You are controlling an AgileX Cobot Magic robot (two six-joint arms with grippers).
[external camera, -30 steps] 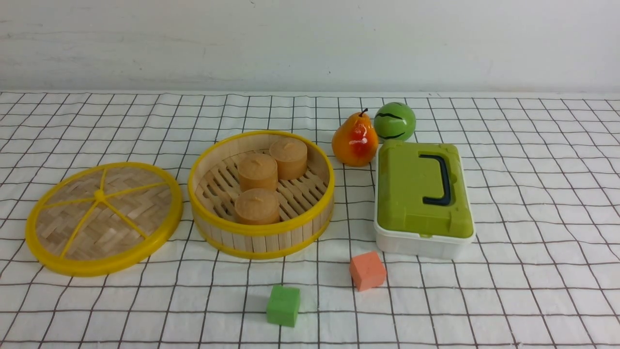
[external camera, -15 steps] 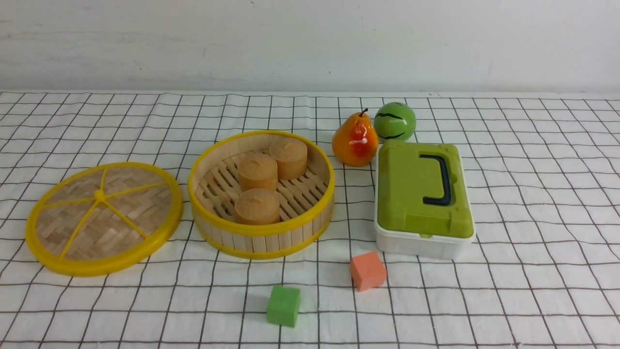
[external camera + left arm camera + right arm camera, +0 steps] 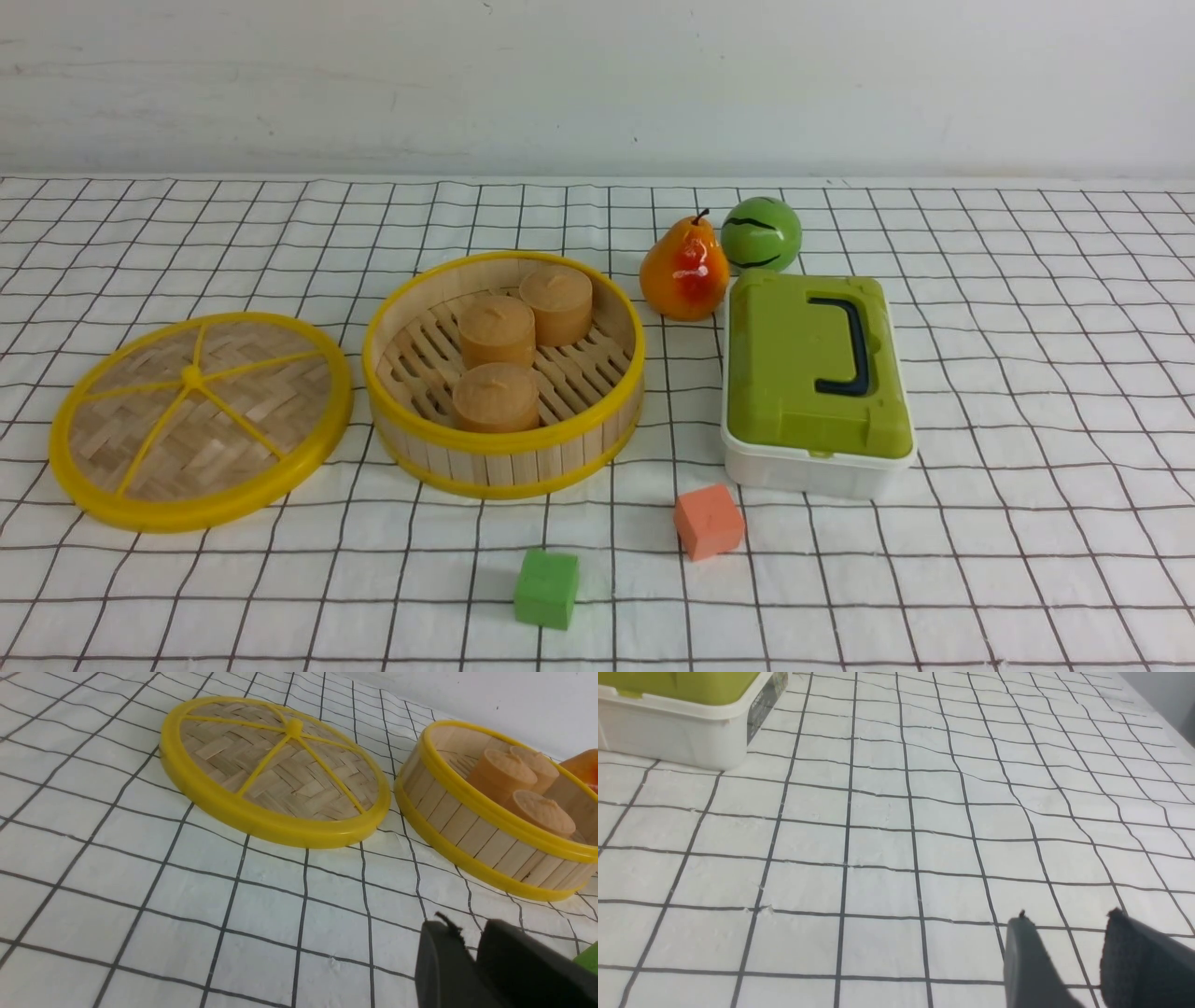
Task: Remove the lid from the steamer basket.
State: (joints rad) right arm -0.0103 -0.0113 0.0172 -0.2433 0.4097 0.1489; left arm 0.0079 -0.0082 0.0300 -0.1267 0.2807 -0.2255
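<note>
While lid (image 3: 201, 420) lies off, steamer basket (image 3: 504, 462) holds three cakes (image 3: 496, 397)

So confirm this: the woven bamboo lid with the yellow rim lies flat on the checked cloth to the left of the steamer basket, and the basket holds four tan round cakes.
Not quite. The round bamboo-slat steamer basket holds three tan round cakes, not four, as the front view shows. The rest stands: the woven bamboo lid with the yellow rim lies flat on the checked cloth to the basket's left.
</note>
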